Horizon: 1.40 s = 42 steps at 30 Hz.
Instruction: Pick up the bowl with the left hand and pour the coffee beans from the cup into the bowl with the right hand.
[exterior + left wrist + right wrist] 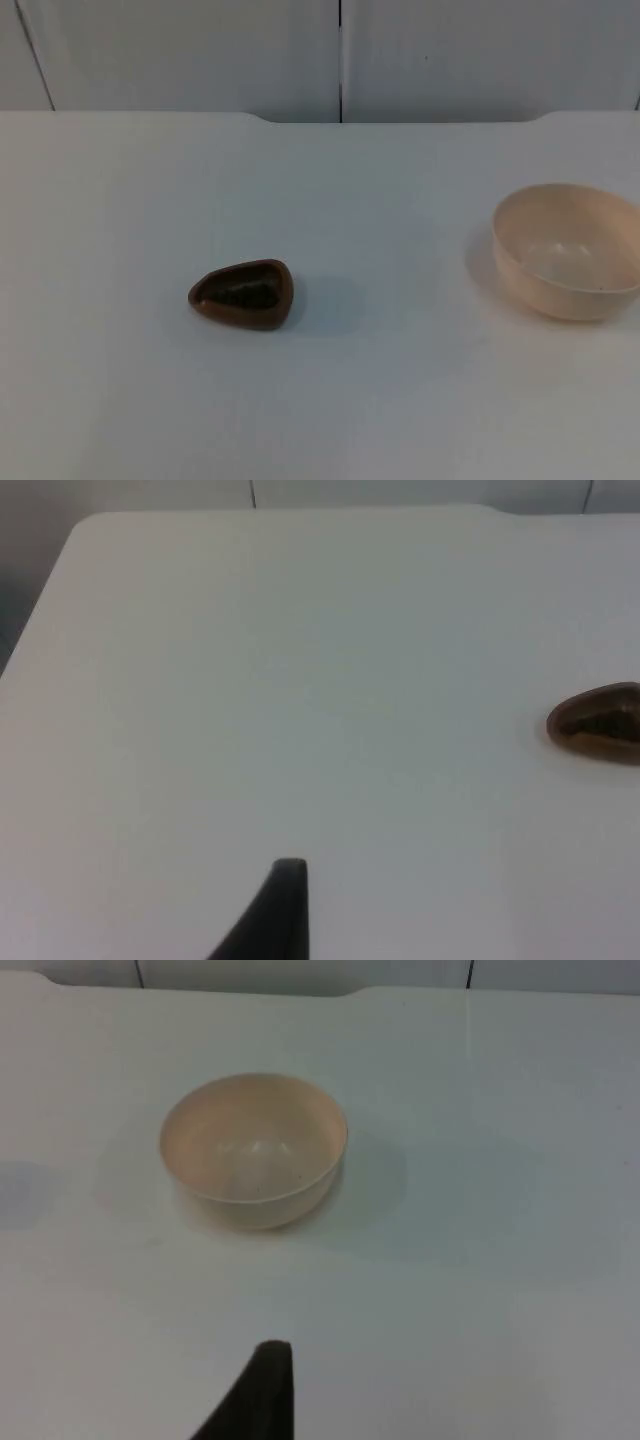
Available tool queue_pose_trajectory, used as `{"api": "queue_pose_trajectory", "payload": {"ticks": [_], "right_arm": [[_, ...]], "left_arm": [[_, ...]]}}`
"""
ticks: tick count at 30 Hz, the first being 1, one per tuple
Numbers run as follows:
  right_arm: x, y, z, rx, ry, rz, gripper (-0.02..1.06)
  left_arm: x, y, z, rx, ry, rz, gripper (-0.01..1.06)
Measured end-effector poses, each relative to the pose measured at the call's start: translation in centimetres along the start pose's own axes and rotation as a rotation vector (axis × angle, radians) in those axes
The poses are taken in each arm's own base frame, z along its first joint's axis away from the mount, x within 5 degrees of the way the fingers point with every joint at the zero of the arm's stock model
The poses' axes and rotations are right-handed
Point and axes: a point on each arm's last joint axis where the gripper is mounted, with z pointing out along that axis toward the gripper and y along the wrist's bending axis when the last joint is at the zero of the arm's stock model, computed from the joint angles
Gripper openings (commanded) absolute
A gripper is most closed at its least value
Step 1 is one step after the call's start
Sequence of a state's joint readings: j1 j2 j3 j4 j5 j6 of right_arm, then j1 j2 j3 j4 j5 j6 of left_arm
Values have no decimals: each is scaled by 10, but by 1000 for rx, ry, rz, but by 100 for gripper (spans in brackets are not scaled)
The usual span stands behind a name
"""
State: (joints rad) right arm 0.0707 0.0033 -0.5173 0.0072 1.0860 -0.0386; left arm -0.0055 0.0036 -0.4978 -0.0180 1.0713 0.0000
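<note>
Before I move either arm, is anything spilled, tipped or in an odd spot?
Nothing is spilled or tipped. One oddity: the bowl sits on the right arm's side and the brown cup of beans nearer the left, opposite to the task's hand assignment. Both stand upright on the table, well apart.

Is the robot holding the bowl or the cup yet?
No, nothing is held. The cream bowl and the brown cup with dark beans inside both stand alone on the white table, with no gripper touching them.

Brown cup (243, 293), cream bowl (568, 250), white table (330, 390).
</note>
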Motion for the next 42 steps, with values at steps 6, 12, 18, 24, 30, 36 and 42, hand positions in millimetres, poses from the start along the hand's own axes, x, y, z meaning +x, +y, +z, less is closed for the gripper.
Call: {"api": "queue_pose_trajectory", "payload": {"ticks": [6,12,18,24,30,36,42], "right_arm": [[0,0,0,0,0,0,105],[0,0,0,0,0,0,105],[0,0,0,0,0,0,105],[0,0,0,0,0,0,105],[0,0,0,0,0,0,105],[0,0,0,0,0,0,105],[0,0,0,0,0,0,105]], "left_arm": [[-15,0,-6,0,-23,0,105],[-36,0,-11,0,-33,0,105],[-55,-1,-13,0,-32,0,105],[-60,-2,-9,21,-26,-13,105],[-65,-4,-1,41,-3,-27,105],[-73,-13,11,142,24,-52,99],[-81,-20,23,222,37,-53,99]]}}
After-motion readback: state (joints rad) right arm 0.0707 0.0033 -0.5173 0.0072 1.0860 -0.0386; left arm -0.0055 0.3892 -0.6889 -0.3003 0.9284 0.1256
